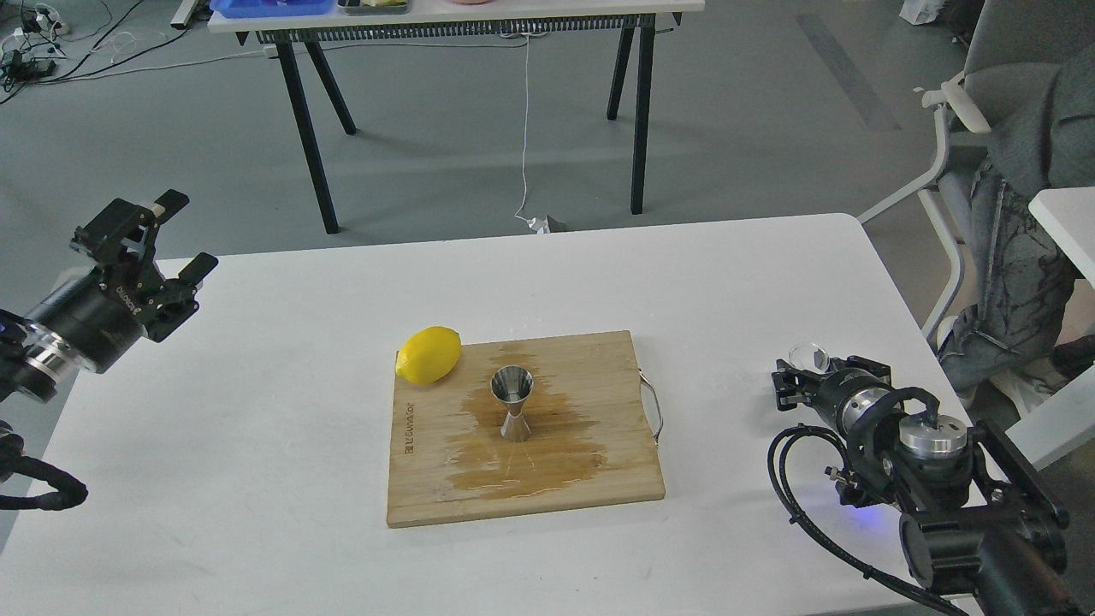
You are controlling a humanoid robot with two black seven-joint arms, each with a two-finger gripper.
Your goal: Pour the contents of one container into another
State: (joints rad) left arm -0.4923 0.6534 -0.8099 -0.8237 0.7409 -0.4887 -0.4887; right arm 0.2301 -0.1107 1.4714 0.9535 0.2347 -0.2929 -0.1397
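The steel jigger [512, 402] stands upright in the middle of a wooden cutting board [599, 479], on a dark wet patch. At the table's right edge the tiny clear glass cup [808, 356] sits at the tip of my right gripper [797, 378], which is shut on it, well to the right of the board. My left gripper [186, 233] hovers open over the table's far left edge, holding nothing.
A yellow lemon [428, 353] lies at the board's back left corner. The board's metal handle [654, 409] sticks out to the right. A chair with grey clothing [1018, 171] stands off the table's right side. Another table [462, 17] is behind.
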